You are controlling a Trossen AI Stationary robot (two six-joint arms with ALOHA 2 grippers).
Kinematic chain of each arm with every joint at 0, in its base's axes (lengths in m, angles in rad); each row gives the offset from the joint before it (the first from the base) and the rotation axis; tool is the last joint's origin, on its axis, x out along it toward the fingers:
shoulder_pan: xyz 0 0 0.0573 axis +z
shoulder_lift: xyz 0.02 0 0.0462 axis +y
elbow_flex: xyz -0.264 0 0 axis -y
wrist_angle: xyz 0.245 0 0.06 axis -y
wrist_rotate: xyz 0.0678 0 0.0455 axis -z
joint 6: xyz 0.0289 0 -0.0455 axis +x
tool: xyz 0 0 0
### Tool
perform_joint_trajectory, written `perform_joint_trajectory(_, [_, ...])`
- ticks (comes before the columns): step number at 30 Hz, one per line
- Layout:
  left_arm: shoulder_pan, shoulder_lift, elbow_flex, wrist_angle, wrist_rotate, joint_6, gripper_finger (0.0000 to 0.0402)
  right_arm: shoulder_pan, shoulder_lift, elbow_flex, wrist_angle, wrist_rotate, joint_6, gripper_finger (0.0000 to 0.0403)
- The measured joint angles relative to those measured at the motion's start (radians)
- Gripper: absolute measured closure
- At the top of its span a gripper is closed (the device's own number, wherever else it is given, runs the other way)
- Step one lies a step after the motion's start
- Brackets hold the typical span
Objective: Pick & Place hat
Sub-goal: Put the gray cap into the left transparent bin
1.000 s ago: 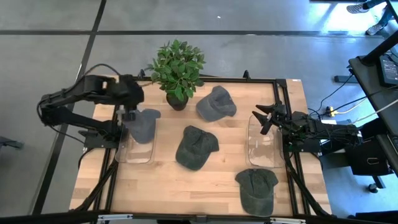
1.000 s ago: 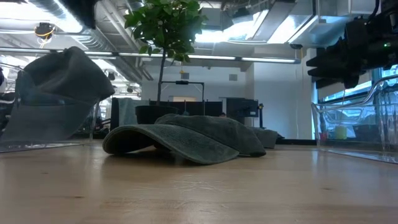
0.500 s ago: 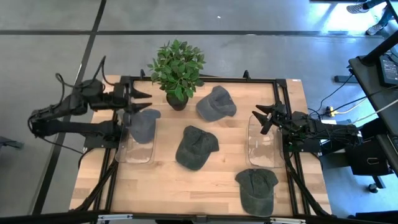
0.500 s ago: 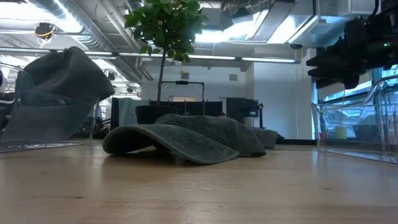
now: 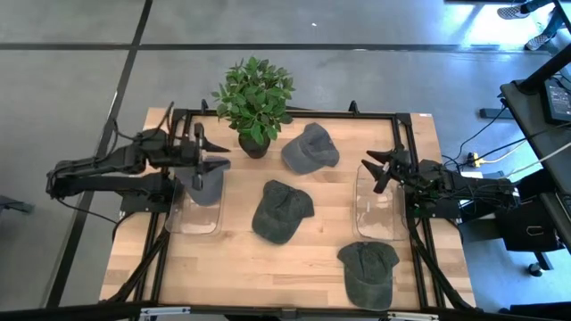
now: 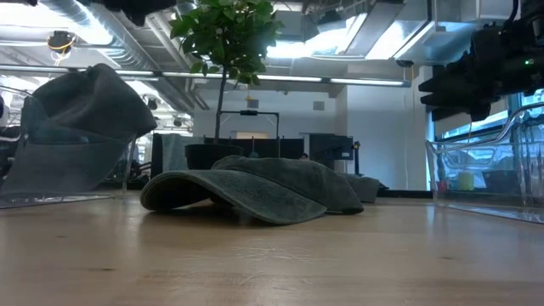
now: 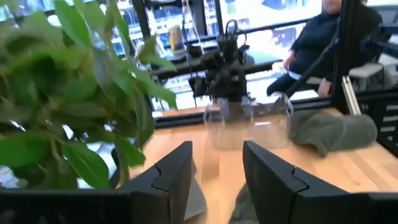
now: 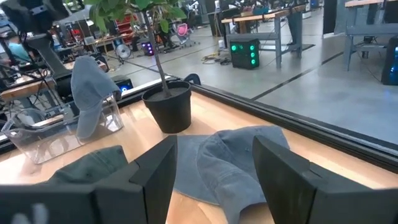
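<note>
A grey hat (image 5: pixel 206 183) stands tilted in the clear left bin (image 5: pixel 191 220), crown up in the low view (image 6: pixel 83 123). My left gripper (image 5: pixel 209 157) is open and level above that bin's far end, clear of the hat; it also shows in its own wrist view (image 7: pixel 217 177). A blue-grey hat (image 5: pixel 310 148) lies near the plant, one dark green hat (image 5: pixel 281 211) at the table's middle, and another (image 5: pixel 368 273) by the near edge. My right gripper (image 5: pixel 379 170) hangs open over the far end of the right bin (image 5: pixel 379 212).
A potted plant (image 5: pixel 254 100) stands at the far edge between the bins, and its leaves (image 7: pixel 74 93) crowd the left wrist view. A black frame (image 5: pixel 357 114) runs along the table's edges. A person (image 7: pixel 326 31) sits beyond the right side. Bare wood lies near left (image 5: pixel 214 276).
My left arm has reached slightly further in over the table. Its gripper has tipped from pointing down over the bin to lying level, pointing right. The grey hat has stayed in the left bin. My right arm has kept still.
</note>
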Motion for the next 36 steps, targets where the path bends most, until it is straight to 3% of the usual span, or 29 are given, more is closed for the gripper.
perform_joint_trajectory(5, [0.0,0.019,-0.021,0.022,-0.015,-0.016,0.0265,0.001,0.015,0.0,0.108,-0.127,-0.233,0.0194])
perform_joint_trajectory(11, [0.0,0.025,-0.021,0.025,-0.015,-0.038,0.0266,0.0,0.061,0.0,0.221,-0.047,-0.315,0.0194])
perform_joint_trajectory(16, [0.0,0.025,-0.021,0.025,-0.016,-0.038,0.0266,0.0,0.126,0.044,0.193,-0.02,-0.252,0.0194])
perform_joint_trajectory(21, [0.0,0.025,-0.021,0.025,-0.016,-0.038,0.0269,-0.004,0.222,0.176,0.027,-0.007,-0.175,0.0194])
perform_joint_trajectory(28, [0.0,0.025,-0.021,0.025,-0.016,-0.038,0.0265,-0.06,0.421,0.437,-0.255,0.083,0.132,0.0194])
perform_joint_trajectory(36, [0.0,0.025,-0.021,0.025,-0.016,-0.038,0.0269,-0.161,0.709,0.75,-0.463,0.054,0.108,0.0194])
